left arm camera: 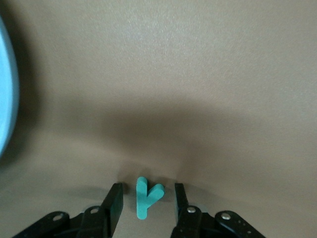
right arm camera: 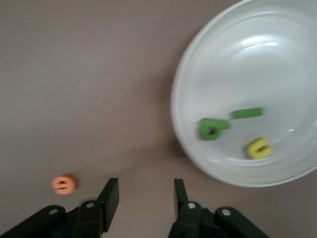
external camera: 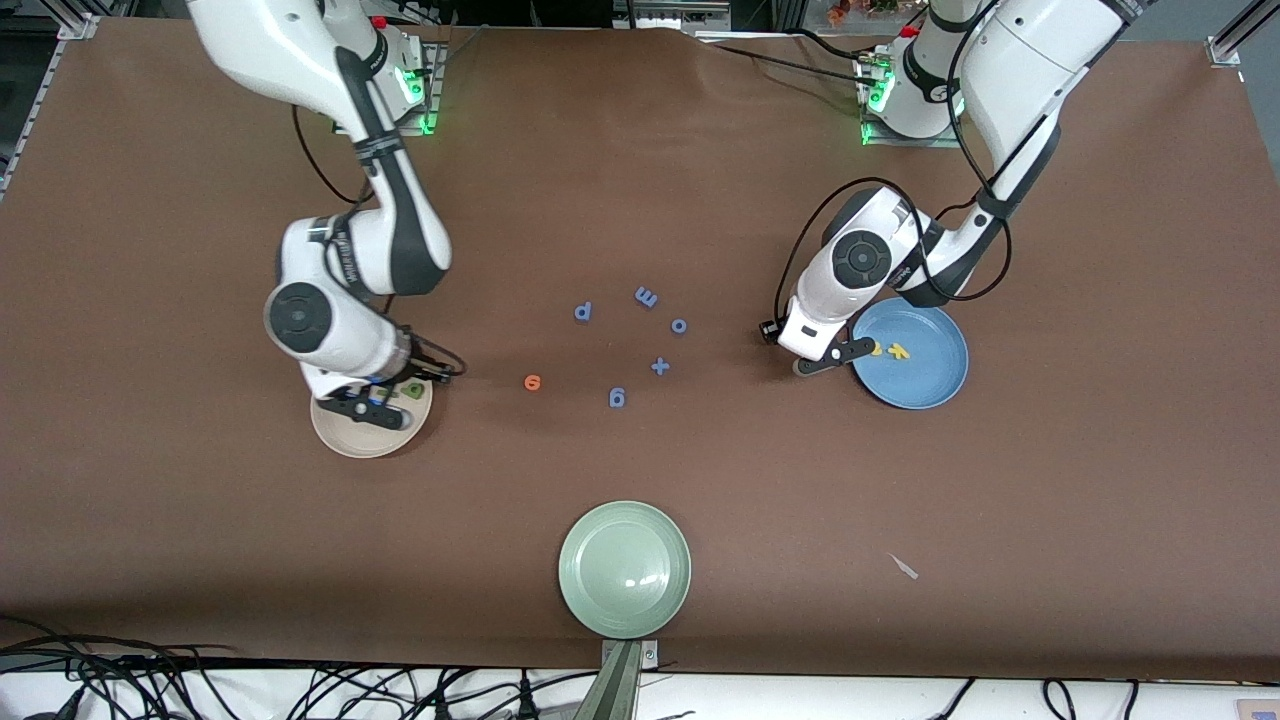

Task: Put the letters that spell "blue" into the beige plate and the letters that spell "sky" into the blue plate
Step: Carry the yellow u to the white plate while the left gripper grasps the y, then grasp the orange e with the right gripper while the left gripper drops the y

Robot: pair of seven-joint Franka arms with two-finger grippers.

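Brown table [external camera: 640,180] fills my screen, both arms reaching in from their bases. I've got the left gripper [left arm camera: 146,191] low at the table, just beside the blue plate [external camera: 935,385] at the left arm's end. Its fingers [left arm camera: 115,198] stand apart on either side of the teal y [left arm camera: 146,197], which lies flat on the table, clear of both pads. My right gripper [right arm camera: 146,186] hangs at the rim of the beige plate [external camera: 345,432] at the right arm's end, fingers spread, nothing between them. The pale green plate [external camera: 624,568] sits nearest the front camera, between the arms. In the beige plate I count the dark green b [right arm camera: 213,129], the dark green l [right arm camera: 247,113] and the yellow u [right arm camera: 259,148]. The blue plate has the yellow k [external camera: 900,350] and the yellow s [external camera: 877,349]. The orange e [external camera: 532,381] lies on the bare table, near the beige plate, toward the blue letters [external camera: 646,297] in the middle.
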